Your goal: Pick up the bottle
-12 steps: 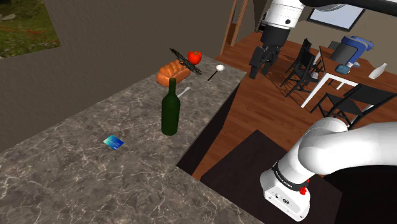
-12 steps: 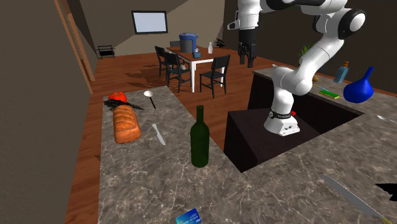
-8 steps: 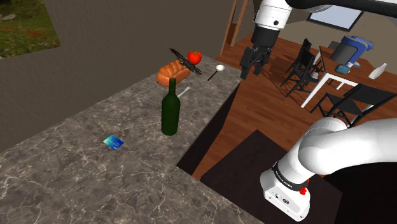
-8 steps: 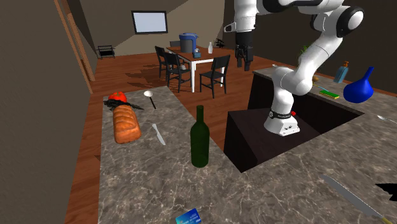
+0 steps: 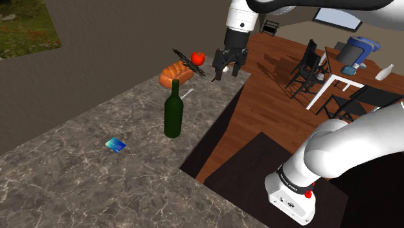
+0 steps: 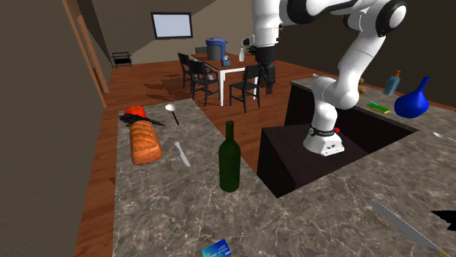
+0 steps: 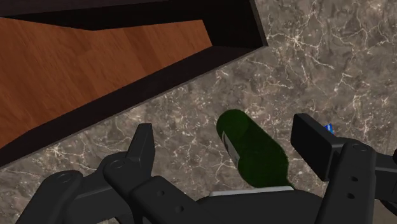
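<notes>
Gripper (image 5: 228, 65) released, its fingers (image 7: 143, 145) spread and clasping nothing, hanging above the marbled surface (image 5: 84, 129), with the dark green bottle (image 5: 172, 113) upright well below it, framed untouched between the fingers in the wrist view.

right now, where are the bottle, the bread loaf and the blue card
green bottle (image 5: 173, 116): shoulder view, middle of its body
bread loaf (image 6: 145, 143): second exterior view, middle of its top crust
blue card (image 5: 116, 144): shoulder view, centre of its face
</notes>
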`<state>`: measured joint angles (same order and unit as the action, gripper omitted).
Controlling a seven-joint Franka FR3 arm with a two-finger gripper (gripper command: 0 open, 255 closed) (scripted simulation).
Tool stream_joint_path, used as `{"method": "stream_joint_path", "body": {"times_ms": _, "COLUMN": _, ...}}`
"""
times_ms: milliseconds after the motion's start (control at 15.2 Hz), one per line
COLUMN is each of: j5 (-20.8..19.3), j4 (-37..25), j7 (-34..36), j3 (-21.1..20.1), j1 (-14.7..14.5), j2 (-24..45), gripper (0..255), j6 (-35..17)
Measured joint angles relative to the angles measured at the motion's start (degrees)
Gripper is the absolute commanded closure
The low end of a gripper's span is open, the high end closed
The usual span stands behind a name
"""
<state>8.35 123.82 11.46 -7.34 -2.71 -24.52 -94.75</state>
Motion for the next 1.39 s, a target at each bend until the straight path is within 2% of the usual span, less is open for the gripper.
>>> {"method": "stream_joint_path", "body": {"times_ms": 462, "j5": -1.0, "j4": -11.2, "j7": 7.1, "j3": -4.0, "j1": -0.8, "j2": 15.4, "gripper": 0, "j6": -4.3}}
{"method": "stream_joint_path", "body": {"times_ms": 990, "j5": -5.0, "j4": -29.4, "j7": 14.8, "j3": -6.2, "j1": -2.9, "j2": 34.3, "gripper": 0, "j6": -4.4}}
{"method": "stream_joint_path", "body": {"times_ms": 1386, "j5": -5.4, "j4": -27.8, "j7": 15.4, "j3": -6.3, "j1": -3.3, "j2": 36.5, "gripper": 0, "j6": -8.2}}
